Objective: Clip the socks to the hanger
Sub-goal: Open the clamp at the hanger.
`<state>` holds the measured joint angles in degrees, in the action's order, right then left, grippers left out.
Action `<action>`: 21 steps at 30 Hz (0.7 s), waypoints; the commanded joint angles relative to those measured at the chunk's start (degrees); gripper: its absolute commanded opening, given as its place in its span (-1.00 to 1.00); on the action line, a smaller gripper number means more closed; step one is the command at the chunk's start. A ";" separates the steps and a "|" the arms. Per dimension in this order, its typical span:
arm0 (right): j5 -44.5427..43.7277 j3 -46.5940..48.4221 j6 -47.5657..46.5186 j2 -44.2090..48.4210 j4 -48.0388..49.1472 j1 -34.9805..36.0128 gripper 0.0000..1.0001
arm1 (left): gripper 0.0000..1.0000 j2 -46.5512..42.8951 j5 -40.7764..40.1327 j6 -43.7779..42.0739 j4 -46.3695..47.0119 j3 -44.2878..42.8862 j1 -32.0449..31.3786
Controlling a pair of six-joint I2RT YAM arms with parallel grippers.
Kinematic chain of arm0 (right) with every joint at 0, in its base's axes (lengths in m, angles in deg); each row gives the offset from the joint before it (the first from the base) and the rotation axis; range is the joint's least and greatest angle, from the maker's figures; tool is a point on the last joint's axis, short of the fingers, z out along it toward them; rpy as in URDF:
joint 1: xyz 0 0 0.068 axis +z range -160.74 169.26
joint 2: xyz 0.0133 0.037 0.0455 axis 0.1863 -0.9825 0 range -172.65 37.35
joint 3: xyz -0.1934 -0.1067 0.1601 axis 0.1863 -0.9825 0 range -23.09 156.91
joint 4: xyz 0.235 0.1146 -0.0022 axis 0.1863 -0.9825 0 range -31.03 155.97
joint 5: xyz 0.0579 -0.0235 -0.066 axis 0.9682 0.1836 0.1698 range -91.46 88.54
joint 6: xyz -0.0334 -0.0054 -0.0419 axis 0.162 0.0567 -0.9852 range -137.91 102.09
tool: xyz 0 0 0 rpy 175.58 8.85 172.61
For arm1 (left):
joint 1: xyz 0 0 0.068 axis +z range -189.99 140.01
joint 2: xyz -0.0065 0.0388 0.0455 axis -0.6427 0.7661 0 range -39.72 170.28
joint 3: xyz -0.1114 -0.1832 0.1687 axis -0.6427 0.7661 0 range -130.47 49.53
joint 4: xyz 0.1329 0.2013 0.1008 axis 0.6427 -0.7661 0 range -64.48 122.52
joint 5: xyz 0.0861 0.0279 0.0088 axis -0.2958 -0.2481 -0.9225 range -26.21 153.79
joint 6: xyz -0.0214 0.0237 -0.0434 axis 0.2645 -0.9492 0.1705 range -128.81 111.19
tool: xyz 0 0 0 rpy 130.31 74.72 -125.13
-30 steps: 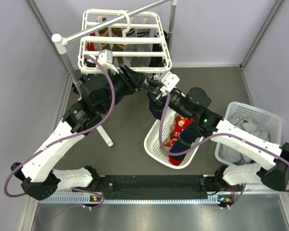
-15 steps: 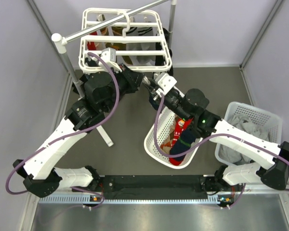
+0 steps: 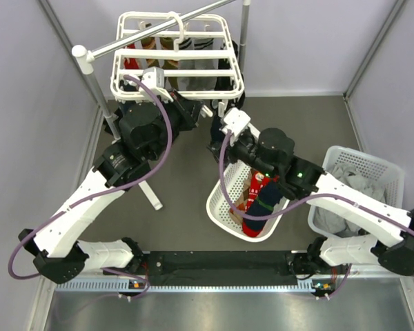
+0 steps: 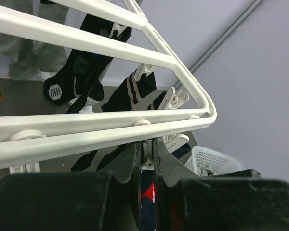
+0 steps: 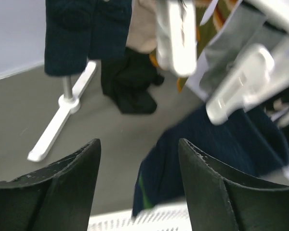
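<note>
The white hanger hangs from a rail at the back, with several socks clipped under it, red ones among them. My left gripper reaches its near right corner. In the left wrist view the left gripper is shut on a small white clip under the hanger's bar, and a navy sock with a red patch hangs below. My right gripper is just beside it. In its wrist view the right gripper is open and empty, facing a hanging navy sock.
A round white basket below the right arm holds a red sock and others. A rectangular white basket with grey laundry stands at the right. The rail's stand foot lies on the floor at the left. Loose clips dangle near the right gripper.
The hanger has swung back and slightly left. The left arm has hardly moved. The right gripper has moved down, away from the hanger's corner.
</note>
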<state>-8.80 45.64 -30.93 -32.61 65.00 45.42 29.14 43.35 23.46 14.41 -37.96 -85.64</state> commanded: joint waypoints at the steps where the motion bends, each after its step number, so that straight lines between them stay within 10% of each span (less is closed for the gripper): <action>1: -6.27 5.01 11.67 7.80 -16.49 0.88 0.37 | -0.86 -1.54 -0.65 -2.56 3.87 1.35 0.03; 10: -20.26 0.10 39.95 13.78 -47.17 -1.39 0.40 | -0.87 -2.94 -1.09 -2.56 6.42 3.20 0.03; 21: -11.30 -20.72 54.66 8.62 -38.06 -15.37 0.33 | -0.87 -3.64 -0.47 -1.95 5.54 2.58 0.03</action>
<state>-20.99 28.50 15.85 -20.63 23.51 32.59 27.28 42.25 21.42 17.71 -35.09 -85.64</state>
